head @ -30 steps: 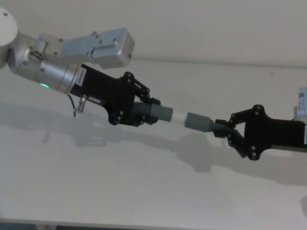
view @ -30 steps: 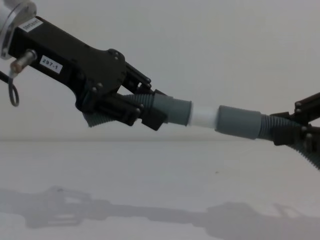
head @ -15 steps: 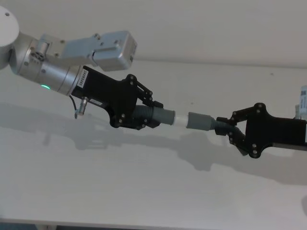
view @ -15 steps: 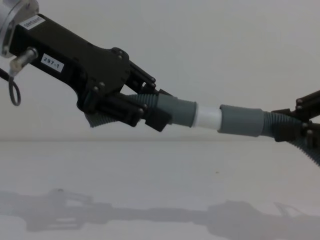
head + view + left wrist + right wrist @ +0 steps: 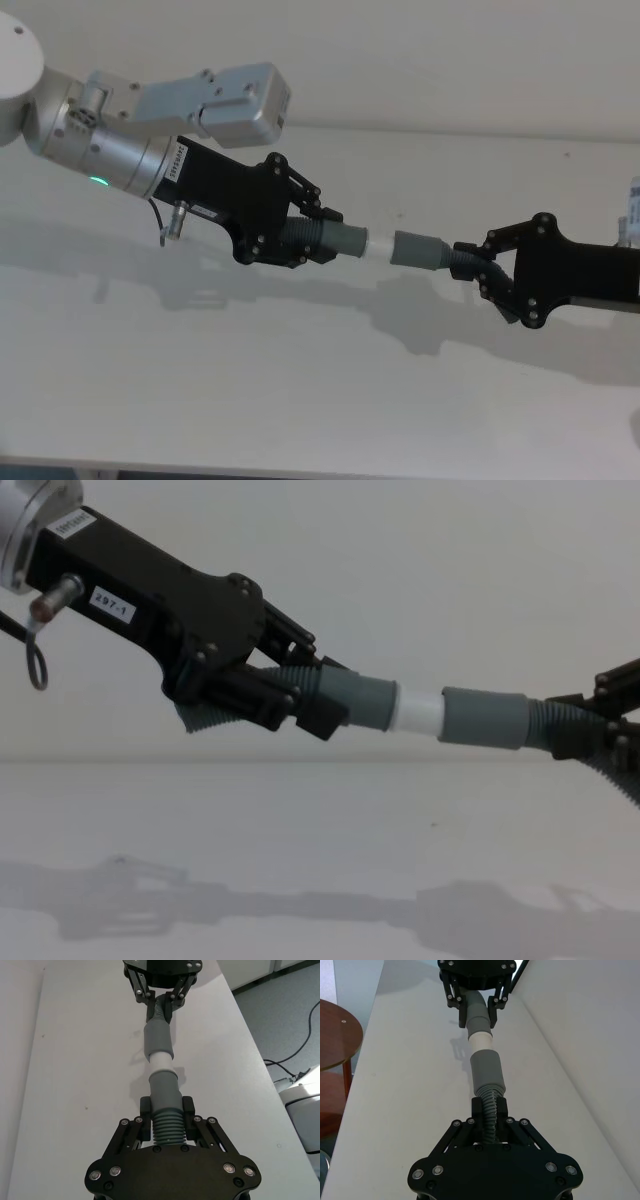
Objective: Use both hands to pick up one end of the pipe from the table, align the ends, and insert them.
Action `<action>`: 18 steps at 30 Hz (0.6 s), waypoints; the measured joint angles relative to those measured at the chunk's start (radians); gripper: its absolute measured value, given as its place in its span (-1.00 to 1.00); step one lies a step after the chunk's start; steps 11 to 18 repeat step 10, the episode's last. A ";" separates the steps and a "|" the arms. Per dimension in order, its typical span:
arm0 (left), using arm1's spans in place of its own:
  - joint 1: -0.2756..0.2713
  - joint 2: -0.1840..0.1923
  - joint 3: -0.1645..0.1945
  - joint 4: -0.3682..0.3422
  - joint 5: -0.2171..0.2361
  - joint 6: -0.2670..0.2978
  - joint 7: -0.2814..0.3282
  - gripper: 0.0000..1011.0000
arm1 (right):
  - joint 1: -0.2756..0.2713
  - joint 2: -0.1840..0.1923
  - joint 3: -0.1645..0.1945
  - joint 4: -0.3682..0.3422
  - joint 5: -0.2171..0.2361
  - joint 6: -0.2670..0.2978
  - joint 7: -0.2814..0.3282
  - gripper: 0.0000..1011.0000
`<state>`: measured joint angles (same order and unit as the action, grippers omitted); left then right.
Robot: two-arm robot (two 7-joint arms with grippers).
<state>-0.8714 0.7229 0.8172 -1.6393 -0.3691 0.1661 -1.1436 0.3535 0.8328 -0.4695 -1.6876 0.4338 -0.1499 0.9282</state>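
White matte table [image 5: 300,400] runs bare along its near edge, carrying only the shadows of the arms held above it. Over its middle, both pipe pieces are held up off the surface. The left gripper [image 5: 310,232] is clamped on the ribbed hose just behind the grey cuff [image 5: 343,241] of the left pipe piece [image 5: 330,695], whose curved tail is mostly hidden behind the black fingers. The right gripper [image 5: 478,268] is closed on the corrugated neck of the right pipe piece [image 5: 500,718]; its far end is cut off at the chest view's edge. The long axis of the two runs left to right in one nearly straight line, dipping slightly toward the right. The white spigot [image 5: 417,712] points right and sits partly in the grey socket cuff [image 5: 483,717], a white band still showing between the cuffs. A label on the left gripper body reads "297-1" [image 5: 112,603]; the sticker nearer the wrist is too small to read.
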 joint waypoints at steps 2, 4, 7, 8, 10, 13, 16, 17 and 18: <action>0.000 0.000 0.001 0.000 0.001 0.001 0.002 -0.30 | 0.000 0.001 0.000 0.000 0.001 0.000 0.000 -0.69; -0.001 0.000 0.001 -0.001 0.001 0.002 0.004 -0.30 | 0.000 0.001 -0.001 0.000 0.001 0.000 -0.001 -0.69; -0.001 0.000 0.002 -0.001 0.002 0.003 0.006 -0.30 | 0.000 0.002 -0.001 -0.001 0.001 -0.001 -0.001 -0.69; -0.001 0.000 0.002 -0.001 0.002 0.003 0.007 -0.30 | 0.001 0.002 -0.001 -0.001 0.001 -0.001 -0.001 -0.69; -0.001 0.000 0.002 -0.001 0.003 0.004 0.008 -0.30 | 0.001 0.002 -0.001 -0.001 0.002 -0.001 -0.001 -0.69; -0.001 0.000 0.002 -0.001 0.003 0.004 0.008 -0.30 | 0.001 0.002 -0.001 -0.001 0.002 -0.001 -0.001 -0.69; -0.001 0.000 0.002 -0.001 0.003 0.004 0.008 -0.30 | 0.001 0.002 -0.001 -0.001 0.002 -0.001 -0.001 -0.69; -0.001 0.000 0.002 -0.001 0.003 0.004 0.008 -0.30 | 0.001 0.002 -0.001 -0.001 0.002 -0.001 -0.001 -0.69; -0.001 0.000 0.002 -0.001 0.003 0.004 0.008 -0.30 | 0.001 0.002 -0.001 -0.001 0.002 -0.001 -0.001 -0.69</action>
